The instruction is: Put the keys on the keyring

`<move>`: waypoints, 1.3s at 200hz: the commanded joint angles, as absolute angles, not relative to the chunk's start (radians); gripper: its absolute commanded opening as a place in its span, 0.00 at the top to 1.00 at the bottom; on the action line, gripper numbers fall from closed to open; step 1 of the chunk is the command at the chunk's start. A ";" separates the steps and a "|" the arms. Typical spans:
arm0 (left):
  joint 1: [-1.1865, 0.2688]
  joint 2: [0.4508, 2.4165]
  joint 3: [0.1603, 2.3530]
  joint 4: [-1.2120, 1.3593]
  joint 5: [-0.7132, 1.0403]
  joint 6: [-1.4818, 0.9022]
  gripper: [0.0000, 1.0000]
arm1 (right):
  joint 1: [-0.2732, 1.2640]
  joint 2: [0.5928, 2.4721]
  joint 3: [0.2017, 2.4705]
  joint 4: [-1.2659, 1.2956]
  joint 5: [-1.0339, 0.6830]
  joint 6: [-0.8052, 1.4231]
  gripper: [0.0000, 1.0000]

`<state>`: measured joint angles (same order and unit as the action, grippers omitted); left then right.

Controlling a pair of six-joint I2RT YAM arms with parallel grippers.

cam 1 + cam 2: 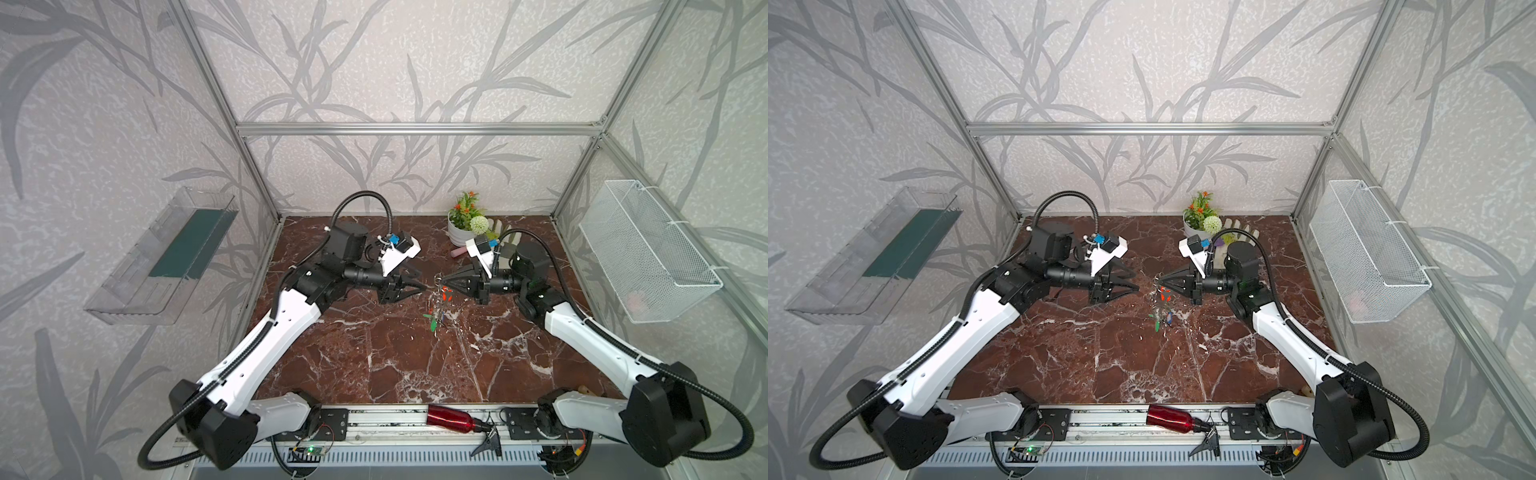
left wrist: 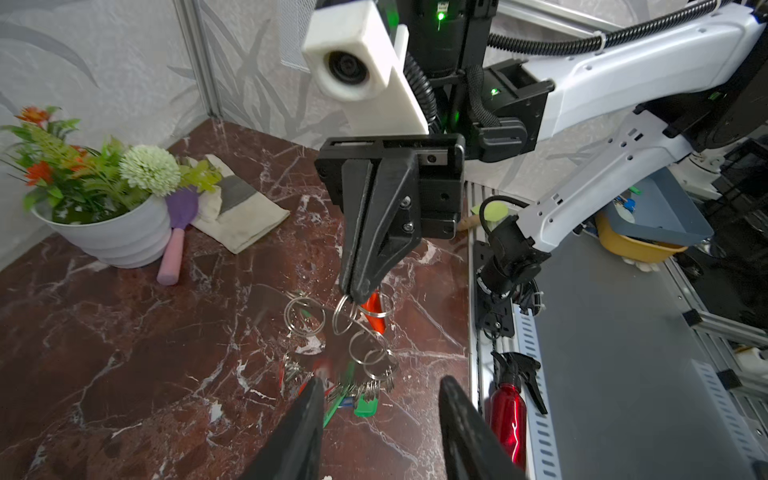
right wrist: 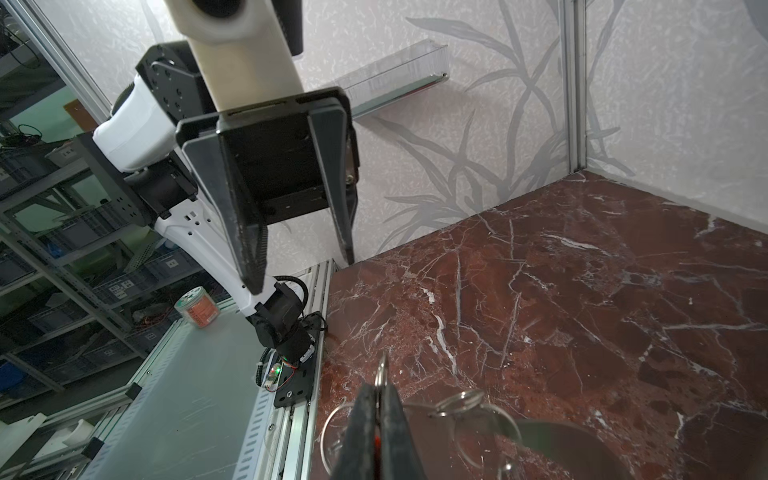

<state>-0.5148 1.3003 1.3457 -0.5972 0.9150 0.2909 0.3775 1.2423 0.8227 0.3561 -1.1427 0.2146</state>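
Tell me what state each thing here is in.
left gripper: open, empty.
right gripper: shut on a ring of the keyring.
keyring: lifted by that ring, tilted.
red key: at the right gripper's tips; attached or not, unclear.
bottle: lying on its side.
flowerpot: upright.
glove: lying flat.

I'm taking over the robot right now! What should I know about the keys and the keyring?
Left gripper: open, empty, facing the keyring from close by.
Right gripper: shut on one split ring at the edge of the keyring, holding that edge up.
Keys: the red-orange key hangs just behind the right gripper's tips; whether it is threaded on a ring is unclear. The green-tagged keys hang at the keyring's low end.
Done: those look attached.
Left to do: check the red-orange key; thread it if loose.
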 commanded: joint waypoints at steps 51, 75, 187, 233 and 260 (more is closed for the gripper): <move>-0.540 1.491 1.520 -0.852 0.951 0.517 0.54 | 0.393 1.222 0.847 0.404 -1.180 0.206 1.00; -0.548 1.498 1.518 -0.824 0.955 0.523 0.54 | 0.394 1.227 0.845 0.417 -1.186 0.219 1.00; -0.550 1.408 1.358 -0.618 0.917 0.436 0.64 | 0.397 1.246 0.832 0.441 -1.183 0.244 1.00; -0.551 1.323 1.234 -0.506 0.872 0.370 0.58 | 0.398 1.249 0.833 0.475 -1.181 0.274 1.00; -0.569 1.270 1.119 -0.303 0.839 0.278 0.56 | 0.399 1.247 0.831 0.481 -1.182 0.282 1.00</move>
